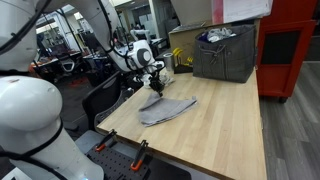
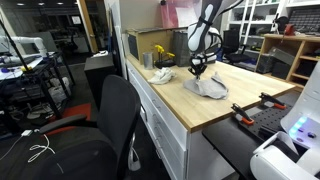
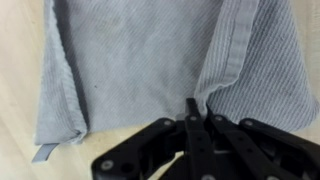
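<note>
- Towel, grey [image 1: 170, 108], lies loosely crumpled on a light wooden table [image 1: 225, 135], close to the side where a white robot arm reaches in.
- The arm's gripper [image 1: 155, 80] points down at one end of the towel, and the cloth rises slightly to meet its tip.
- In the wrist view the black claw [image 3: 191, 112] is closed tight, with no gap between the fingers [image 3: 200, 135]. A puckered fold of the towel's ribbed hem is pinched at their tips.
- The rest of the towel spreads flat across that view. One side edge is folded over, and a small tag [image 3: 42, 152] sticks out at a corner.
- A dark grey bin [image 1: 225, 55] stands at the far end of the table, well apart from the towel.
- A black office chair [image 2: 115, 120] sits just beside the table's long edge.
- Orange-handled clamps [image 1: 140, 150] grip the near edge of the table.
</note>
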